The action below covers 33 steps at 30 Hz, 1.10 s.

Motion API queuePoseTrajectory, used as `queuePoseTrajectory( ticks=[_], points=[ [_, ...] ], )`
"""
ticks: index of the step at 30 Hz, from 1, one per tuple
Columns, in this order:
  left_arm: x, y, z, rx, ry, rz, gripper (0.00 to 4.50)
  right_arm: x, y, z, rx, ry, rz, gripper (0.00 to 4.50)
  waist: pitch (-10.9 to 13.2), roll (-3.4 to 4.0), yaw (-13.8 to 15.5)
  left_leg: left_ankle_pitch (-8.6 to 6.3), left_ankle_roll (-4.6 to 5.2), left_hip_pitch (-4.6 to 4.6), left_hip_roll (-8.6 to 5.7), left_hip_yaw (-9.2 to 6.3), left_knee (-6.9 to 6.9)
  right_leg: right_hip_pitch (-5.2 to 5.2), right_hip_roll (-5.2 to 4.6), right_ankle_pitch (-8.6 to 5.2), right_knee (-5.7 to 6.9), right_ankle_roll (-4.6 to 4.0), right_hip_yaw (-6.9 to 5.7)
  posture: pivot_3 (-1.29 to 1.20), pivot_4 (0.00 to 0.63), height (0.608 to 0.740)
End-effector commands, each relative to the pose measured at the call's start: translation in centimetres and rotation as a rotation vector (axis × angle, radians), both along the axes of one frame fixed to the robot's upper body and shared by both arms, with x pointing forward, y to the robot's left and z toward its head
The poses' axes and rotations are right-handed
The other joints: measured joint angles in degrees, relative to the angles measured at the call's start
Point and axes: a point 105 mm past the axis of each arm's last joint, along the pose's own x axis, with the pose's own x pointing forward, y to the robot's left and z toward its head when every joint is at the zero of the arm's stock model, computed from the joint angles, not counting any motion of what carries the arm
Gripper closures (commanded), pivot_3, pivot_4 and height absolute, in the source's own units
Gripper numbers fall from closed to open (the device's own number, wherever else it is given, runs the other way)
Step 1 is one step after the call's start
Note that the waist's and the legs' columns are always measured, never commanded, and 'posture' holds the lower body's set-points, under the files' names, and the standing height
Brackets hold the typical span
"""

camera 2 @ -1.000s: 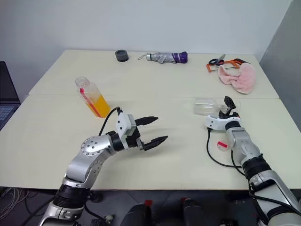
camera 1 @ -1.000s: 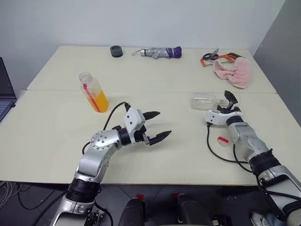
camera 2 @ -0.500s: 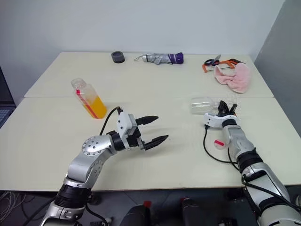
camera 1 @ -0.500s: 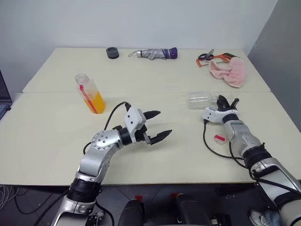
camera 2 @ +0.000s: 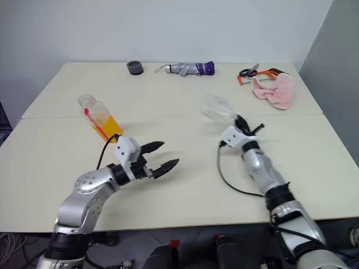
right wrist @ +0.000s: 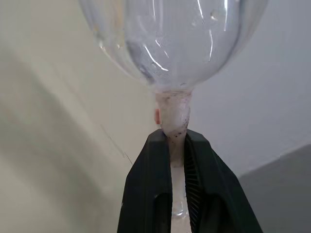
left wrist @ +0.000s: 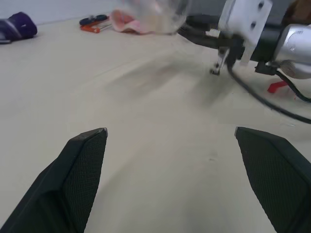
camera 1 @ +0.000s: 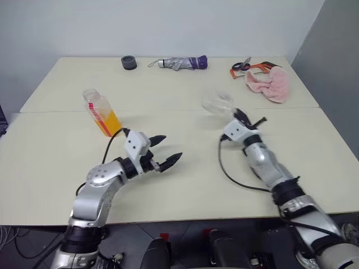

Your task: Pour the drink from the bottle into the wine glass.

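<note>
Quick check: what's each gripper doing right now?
Left gripper: open, holding nothing.
Right gripper: shut on the wine glass, gripping its stem.

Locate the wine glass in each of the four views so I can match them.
Left eye: wine glass right of centre, held by the right gripper.
Right eye: centre-right.
Left wrist: bowl at top edge.
Right wrist: bowl above, stem between the fingers.
Shared landmark: pink cloth.

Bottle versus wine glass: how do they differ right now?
The bottle stands on the table, untouched; the wine glass is lifted and tilted, its stem clamped in the right gripper. The bottle holds orange drink; the glass looks empty. Both are clear.
</note>
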Motion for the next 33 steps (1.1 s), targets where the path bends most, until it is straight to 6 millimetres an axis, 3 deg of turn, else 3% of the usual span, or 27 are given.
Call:
queuePoseTrajectory(
  ticks=[1, 7, 14, 26, 33],
  points=[
    [-0.3, 1.8, 1.3, -0.005, -0.036, 0.060, 0.00, -0.7, 3.4, 1.8, 0.334, 0.087, 0.217, 4.41, 0.00, 0.00, 0.02, 0.00, 0.00, 0.00, 0.00, -0.05, 0.01, 0.03, -0.01, 0.00, -0.01, 0.00, -0.03, 0.00, 0.150, 0.740],
    [-0.6, 2.8, 1.4, 0.010, -0.037, 0.093, 0.00, -1.0, 8.4, 1.1, 0.532, 0.238, 0.431, 4.41, 0.02, 0.03, 0.90, 0.00, 0.01, -0.06, -0.03, -0.10, 0.05, 0.05, -0.15, 0.00, -0.02, 0.01, -0.12, 0.00, 0.150, 0.740],
    [-0.7, 3.3, 1.8, 0.017, -0.047, 0.106, 0.00, -1.4, 11.4, -1.6, 0.542, 0.348, 0.520, 4.41, 0.03, 0.05, 1.23, 0.00, 0.00, -0.03, -0.02, -0.06, -0.01, 0.02, -0.12, 0.00, -0.02, 0.00, -0.14, 0.00, 0.150, 0.740],
    [-0.6, 4.3, 2.1, 0.030, -0.045, 0.121, 0.00, -3.3, 10.8, -5.8, 0.463, 0.426, 0.542, 4.41, 0.02, 0.05, 1.30, 0.00, 0.00, 0.00, -0.02, -0.08, -0.02, 0.04, -0.13, 0.00, -0.02, -0.01, -0.13, 0.00, 0.150, 0.740],
    [-0.3, 4.8, 3.4, 0.036, -0.088, 0.115, 0.00, -3.5, 11.3, -5.8, 0.475, 0.457, 0.570, 4.41, 0.02, 0.05, 1.31, 0.00, 0.00, 0.01, -0.03, -0.07, -0.02, 0.04, -0.12, -0.01, -0.02, 0.00, -0.13, 0.00, 0.150, 0.740]
  ],
)
